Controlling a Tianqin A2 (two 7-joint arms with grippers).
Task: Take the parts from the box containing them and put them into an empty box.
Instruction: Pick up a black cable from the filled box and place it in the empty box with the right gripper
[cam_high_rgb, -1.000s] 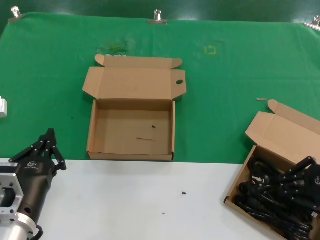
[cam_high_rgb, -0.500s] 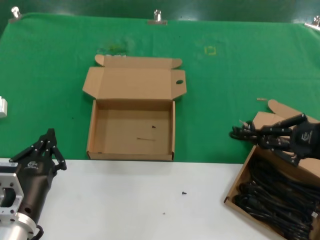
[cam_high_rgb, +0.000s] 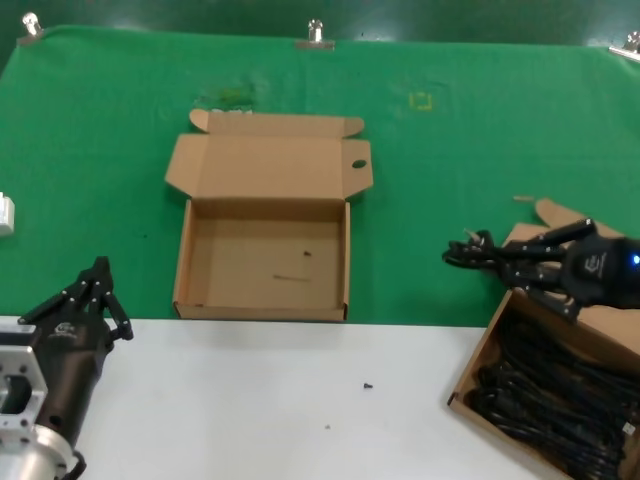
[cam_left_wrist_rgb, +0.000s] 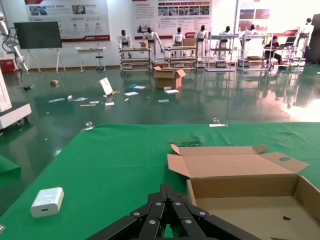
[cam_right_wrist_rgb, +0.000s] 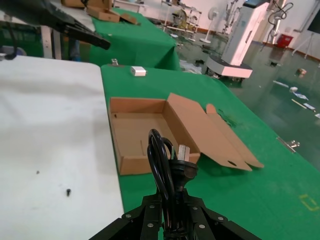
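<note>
Gripping one black rubbery power cord (cam_high_rgb: 468, 250) in closed jaws, the right gripper (cam_high_rgb: 500, 262) hangs above the open lid of the cord-filled brown cardboard box (cam_high_rgb: 480, 362) at the counter's near right. Empty hole-lidded cardboard box (cam_high_rgb: 262, 309) lies centre. Left gripper (cam_high_rgb: 97, 290) parked near left, jaws closed.

Bright even light, soft shadows, sharp

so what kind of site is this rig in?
Probably a robotics lab or demo hall, not a production line. The left wrist view shows humanoid robots lined up at benches, wall posters and litter on a glossy floor. The work surface is a green cloth clipped over a table.
</note>
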